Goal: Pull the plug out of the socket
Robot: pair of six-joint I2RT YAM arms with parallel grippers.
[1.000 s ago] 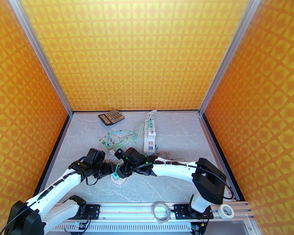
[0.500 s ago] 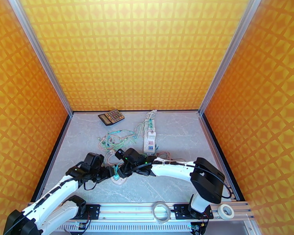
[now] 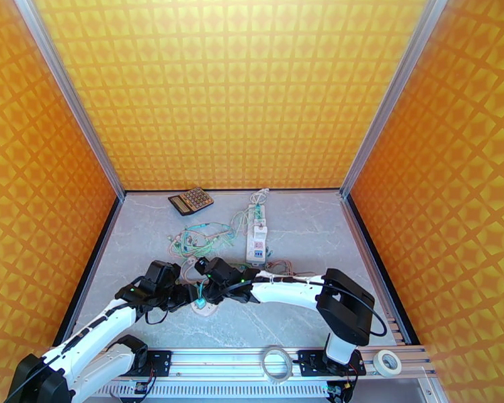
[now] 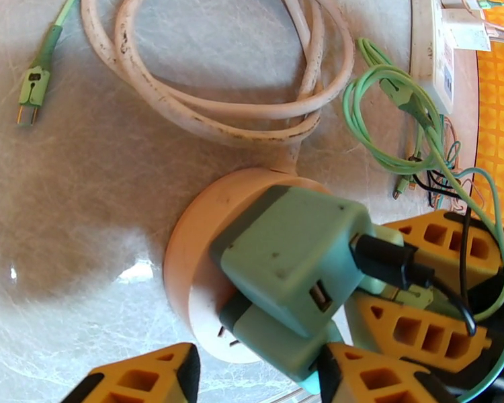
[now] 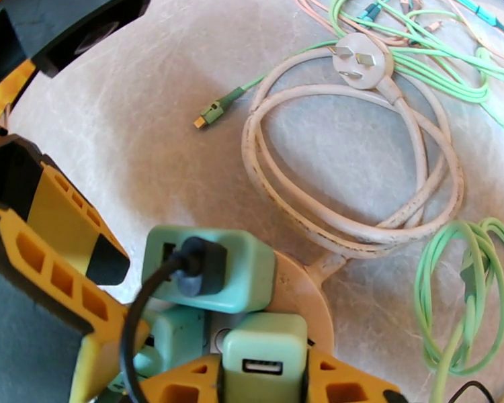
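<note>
Three mint-green plastic plugs (image 5: 208, 266) are crowding one round cream socket (image 5: 304, 287). Two white tape rolls (image 3: 381, 358) and one brown calculator (image 3: 191, 200) are lying about.

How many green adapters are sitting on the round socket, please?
3: the large adapter carrying the black cable, the small adapter between the jaws of the right gripper, and the third adapter left of it, partly covered. More may be hidden.
</note>
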